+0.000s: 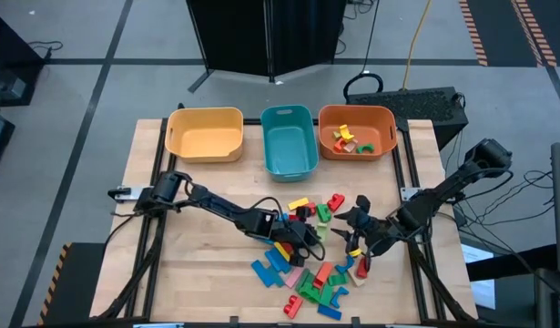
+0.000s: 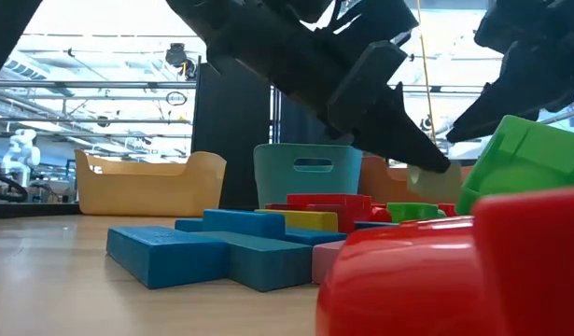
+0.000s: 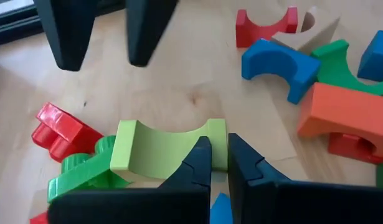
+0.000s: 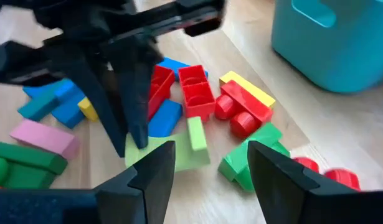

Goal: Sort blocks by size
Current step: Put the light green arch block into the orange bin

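Observation:
Loose blocks (image 1: 307, 273) in several colours lie on the wooden table in front of both arms. My left gripper (image 3: 219, 168) is shut on a light green arch block (image 3: 160, 146), also seen in the right wrist view (image 4: 172, 152). Beside it lie a dark green block (image 3: 79, 180) and a red block (image 3: 60, 127). My right gripper (image 4: 210, 168) hovers open just to the right of the left one (image 1: 314, 235), above the blocks, with nothing between its fingers. Its two fingers also show in the left wrist view (image 3: 104, 31). My left gripper pinches the arch block at one leg's end (image 3: 217, 140) between its two fingers. The fingers slant down from the table's left. In the low view the pale block (image 2: 434, 182) hangs at the fingertips, a little above the other blocks; my own fingers hide the exact place of contact.
Three bins stand along the far edge: a yellow one (image 1: 205, 133), a teal one (image 1: 289, 138) and an orange one (image 1: 356, 132) with several small blocks inside. Blue, red and orange arch blocks (image 3: 278, 65) lie on the near side of the held block.

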You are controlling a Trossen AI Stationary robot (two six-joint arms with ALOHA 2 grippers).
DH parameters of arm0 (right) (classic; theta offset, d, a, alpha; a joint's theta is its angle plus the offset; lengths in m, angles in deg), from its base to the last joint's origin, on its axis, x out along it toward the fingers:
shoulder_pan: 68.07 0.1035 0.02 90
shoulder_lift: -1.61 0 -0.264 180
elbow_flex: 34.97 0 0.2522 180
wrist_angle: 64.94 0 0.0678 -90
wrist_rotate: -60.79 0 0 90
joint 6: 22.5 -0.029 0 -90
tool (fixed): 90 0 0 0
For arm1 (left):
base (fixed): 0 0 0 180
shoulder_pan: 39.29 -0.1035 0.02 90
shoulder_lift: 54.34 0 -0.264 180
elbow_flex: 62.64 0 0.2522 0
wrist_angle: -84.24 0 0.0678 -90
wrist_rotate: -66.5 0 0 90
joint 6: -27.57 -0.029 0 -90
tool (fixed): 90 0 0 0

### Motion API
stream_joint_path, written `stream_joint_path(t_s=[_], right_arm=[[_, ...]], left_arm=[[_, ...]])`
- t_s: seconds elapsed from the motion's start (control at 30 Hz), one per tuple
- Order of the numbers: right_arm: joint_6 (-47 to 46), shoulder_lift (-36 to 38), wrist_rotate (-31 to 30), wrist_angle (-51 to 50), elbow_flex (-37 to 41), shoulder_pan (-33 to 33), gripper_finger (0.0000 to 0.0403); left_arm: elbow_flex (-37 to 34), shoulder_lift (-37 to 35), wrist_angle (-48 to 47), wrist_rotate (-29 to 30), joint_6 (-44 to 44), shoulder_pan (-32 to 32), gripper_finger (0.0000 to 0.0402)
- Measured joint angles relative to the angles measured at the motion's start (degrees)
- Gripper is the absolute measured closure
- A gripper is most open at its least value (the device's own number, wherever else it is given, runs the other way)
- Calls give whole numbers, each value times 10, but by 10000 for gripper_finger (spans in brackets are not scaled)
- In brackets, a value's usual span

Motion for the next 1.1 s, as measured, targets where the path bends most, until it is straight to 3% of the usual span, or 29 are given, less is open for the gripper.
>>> stream_joint_path(t_s=[0.27,0.73,1.1], right_arm=[[128,-61,-1,102,0,-3,216],[131,-67,-10,104,0,-24,220],[126,-67,18,103,0,-24,305]], left_arm=[[1,0,-4,16,-4,1,400],[23,0,-3,42,-42,18,400],[23,1,-2,60,-42,18,400]])
